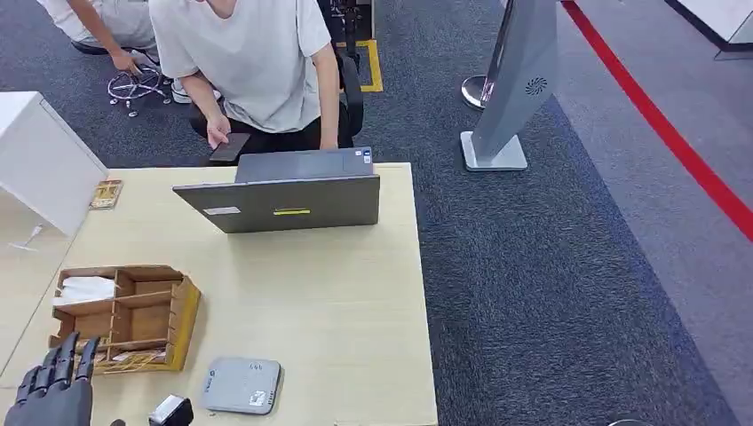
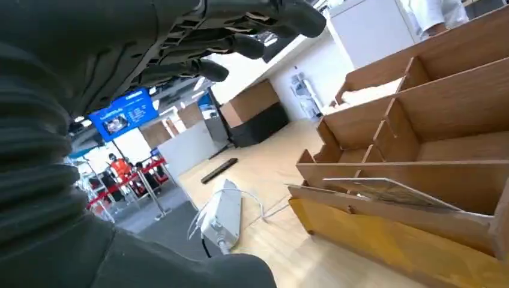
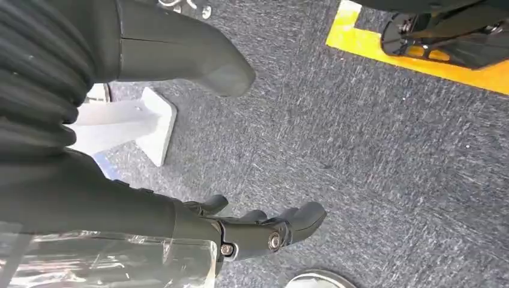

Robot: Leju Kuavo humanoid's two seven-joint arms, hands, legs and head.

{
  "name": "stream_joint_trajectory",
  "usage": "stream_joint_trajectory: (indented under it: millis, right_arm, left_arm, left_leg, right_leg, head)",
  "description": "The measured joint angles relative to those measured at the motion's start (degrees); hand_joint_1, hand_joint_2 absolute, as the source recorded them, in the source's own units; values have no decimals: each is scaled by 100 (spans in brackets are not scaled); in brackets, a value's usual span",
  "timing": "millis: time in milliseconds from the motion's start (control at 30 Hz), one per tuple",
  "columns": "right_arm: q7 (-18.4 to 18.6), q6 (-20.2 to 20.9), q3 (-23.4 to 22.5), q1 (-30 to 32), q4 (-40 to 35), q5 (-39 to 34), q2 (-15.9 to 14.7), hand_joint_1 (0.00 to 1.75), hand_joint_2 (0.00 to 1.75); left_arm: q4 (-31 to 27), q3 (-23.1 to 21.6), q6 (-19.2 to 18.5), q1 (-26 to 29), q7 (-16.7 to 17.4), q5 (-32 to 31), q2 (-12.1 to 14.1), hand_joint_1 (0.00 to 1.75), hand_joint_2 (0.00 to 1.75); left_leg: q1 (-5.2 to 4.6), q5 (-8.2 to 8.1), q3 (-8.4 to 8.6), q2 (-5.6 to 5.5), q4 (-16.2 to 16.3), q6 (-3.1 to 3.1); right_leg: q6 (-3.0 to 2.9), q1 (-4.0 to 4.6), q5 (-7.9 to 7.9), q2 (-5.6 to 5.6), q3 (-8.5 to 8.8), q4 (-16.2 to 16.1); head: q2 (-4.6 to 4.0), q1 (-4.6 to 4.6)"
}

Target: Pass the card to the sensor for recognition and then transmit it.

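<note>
We see the left hand (image 1: 53, 386) at the near left corner of the bench (image 1: 337, 302), its fingers spread apart and holding nothing, raised just in front of the wooden organizer (image 1: 124, 315). In the left wrist view a thin card (image 2: 390, 191) lies tilted in the organizer's front compartment, resting against the divider. The grey sensor (image 1: 241, 386) lies flat on the bench just to the right of the organizer, near the front edge. Behind it stands an open laptop (image 1: 284, 200), with a person (image 1: 257, 62) seated beyond. The right hand (image 3: 258, 231) hangs over the grey carpet (image 3: 372, 150), its fingers loosely curled and holding nothing; it counts as open.
</note>
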Motion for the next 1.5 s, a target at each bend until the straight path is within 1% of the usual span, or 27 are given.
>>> stream_joint_trajectory:
  millis: [33,100,267,367,600,700,767,867,900,1033,1267,1333,1400,1500]
  right_arm:
    - [13,0,0,-2,2,0,0,0,175]
    - [24,0,0,-2,2,-7,0,0,175]
    - [35,-2,0,-5,0,2,0,0,175]
    - [79,-2,0,-5,0,-26,0,0,175]
    - [197,-9,31,-4,-13,-94,0,0,175]
    - [208,-9,52,-2,-24,-94,0,0,175]
    - [212,-11,74,4,-37,-101,2,0,175]
    - [256,-46,138,28,-72,-140,0,0,175]
    - [262,-55,160,36,-79,-164,0,0,175]
    - [264,-70,195,50,-87,-177,0,0,175]
    - [264,-96,203,65,-90,-177,0,0,175]
    - [273,-107,218,74,-90,-192,0,0,175]
    - [299,-118,253,89,-107,-216,0,0,175]
    - [317,-140,304,109,-122,-236,0,0,175]
  left_arm:
    - [17,116,20,-1,-37,-4,-109,0,175]
    - [52,299,35,-1,-52,-4,-240,0,175]
    - [105,537,52,-1,-70,-7,-456,0,175]
    - [138,631,140,-4,0,-7,-526,0,175]
    - [385,928,671,-132,158,-7,-566,0,175]
    - [522,944,951,-224,164,-7,-533,0,175]
    - [641,941,1253,-307,101,-7,-465,0,175]
    - [861,856,1764,-420,-2,-7,-288,0,175]
    - [922,823,1849,-446,-15,-7,-227,0,175]
    - [1097,747,1901,-515,-41,-7,-102,0,175]
    - [1241,670,1912,-543,-46,-7,-6,0,175]
    - [1283,634,2054,-543,-103,-7,35,0,175]
    - [1342,505,2214,-548,-105,-7,129,0,175]
    - [1440,306,2266,-572,-35,-7,228,0,175]
  left_leg:
    - [0,0,1,0,0,0]
    - [0,0,1,0,0,0]
    - [1,0,0,-4,0,0]
    - [1,0,0,-4,0,0]
    - [1,0,2,-5,0,0]
    - [1,1,3,-5,0,0]
    - [1,1,5,-5,0,0]
    - [1,1,6,-5,0,0]
    - [1,0,7,-5,0,0]
    - [1,0,6,-4,0,0]
    - [0,0,5,-4,0,0]
    - [0,0,6,-4,0,0]
    - [0,0,6,-4,0,0]
    - [1,0,6,-4,0,0]
  right_leg:
    - [0,0,0,0,0,0]
    - [0,0,0,0,0,0]
    - [0,1,0,-3,0,0]
    - [0,1,0,-3,1,0]
    - [0,1,0,-5,1,0]
    - [0,1,0,-5,-2,0]
    - [0,1,0,-5,-6,0]
    - [0,1,0,-4,-6,0]
    - [0,1,0,-5,-6,0]
    - [0,1,0,-3,-6,0]
    - [0,0,0,-3,-7,-1]
    - [0,0,-1,-3,-8,-1]
    - [0,0,-1,-3,-8,-1]
    - [0,1,-1,-3,-7,0]
  head:
    - [0,0]
    - [0,0]
    - [0,0]
    - [0,0]
    - [0,0]
    - [0,0]
    - [0,0]
    - [0,0]
    - [0,0]
    - [0,0]
    - [0,0]
    - [0,0]
    - [0,0]
    - [0,0]
